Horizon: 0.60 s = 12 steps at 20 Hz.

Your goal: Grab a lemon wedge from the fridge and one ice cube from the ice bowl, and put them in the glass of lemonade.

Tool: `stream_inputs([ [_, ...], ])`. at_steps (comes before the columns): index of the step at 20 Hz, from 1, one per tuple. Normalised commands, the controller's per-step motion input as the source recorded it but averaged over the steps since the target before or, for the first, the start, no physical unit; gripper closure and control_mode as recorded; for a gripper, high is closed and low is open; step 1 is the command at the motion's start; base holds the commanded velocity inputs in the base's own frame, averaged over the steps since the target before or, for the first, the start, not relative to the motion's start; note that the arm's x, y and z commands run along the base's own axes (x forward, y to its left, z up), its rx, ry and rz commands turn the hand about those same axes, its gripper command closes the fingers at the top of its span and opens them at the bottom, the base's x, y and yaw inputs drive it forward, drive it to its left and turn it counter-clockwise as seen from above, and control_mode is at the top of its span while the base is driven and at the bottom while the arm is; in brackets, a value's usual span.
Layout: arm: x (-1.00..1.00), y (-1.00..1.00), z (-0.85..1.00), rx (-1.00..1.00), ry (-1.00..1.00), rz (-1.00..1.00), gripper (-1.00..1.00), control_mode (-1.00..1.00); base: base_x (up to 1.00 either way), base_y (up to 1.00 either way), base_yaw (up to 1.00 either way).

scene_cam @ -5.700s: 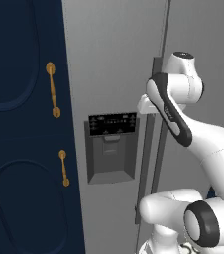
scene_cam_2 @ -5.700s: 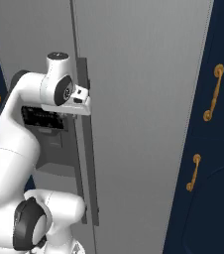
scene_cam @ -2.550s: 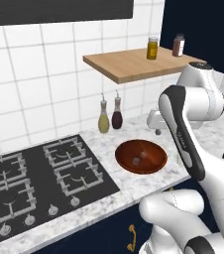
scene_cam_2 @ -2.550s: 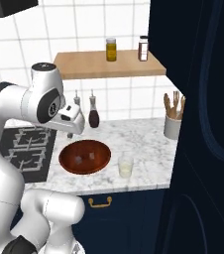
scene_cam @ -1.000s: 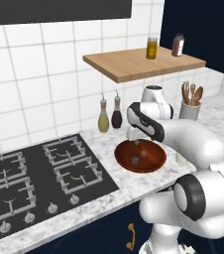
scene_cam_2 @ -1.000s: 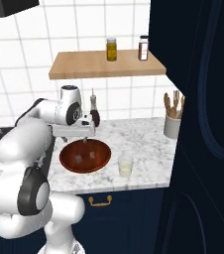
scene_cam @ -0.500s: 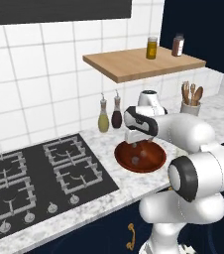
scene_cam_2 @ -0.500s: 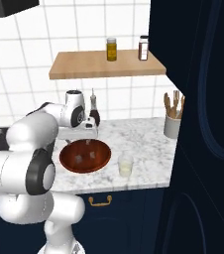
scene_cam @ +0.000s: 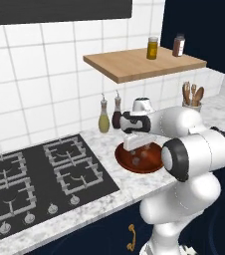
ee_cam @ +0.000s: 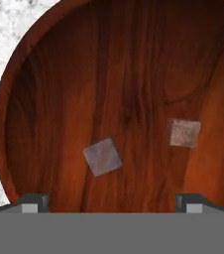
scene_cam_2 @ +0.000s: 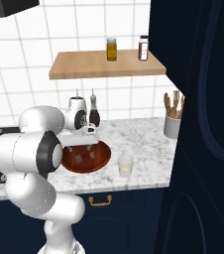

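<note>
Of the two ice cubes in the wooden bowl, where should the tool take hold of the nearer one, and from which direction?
Probably from straight above, closing on two opposite flat sides of the ice cube. It lies flat on the bowl floor, turned diagonally to the open tool, so the wrist likely needs a slight twist to square the fingers with its faces. The other cube sits apart, leaving room.

A kitchen: gas hob (scene_cam: 40, 174), tiled wall (scene_cam: 45, 94), marble counter (scene_cam_2: 143, 144).
</note>
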Motion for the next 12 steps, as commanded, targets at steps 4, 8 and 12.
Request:
stream_inputs([
  [4, 0.0, 0.0, -0.67, 0.05, 0.0, 0.07, -1.0, -1.0, 0.0, 0.0, 0.0],
  [8, 0.01, 0.0, -0.18, 0.03, 0.0, 0.04, -1.0, -1.0, 0.0, 0.0, 0.0],
  [12, 0.09, 0.0, -0.07, 0.01, 0.0, 0.0, -1.0, -1.0, 0.0, 0.0, 0.0],
])
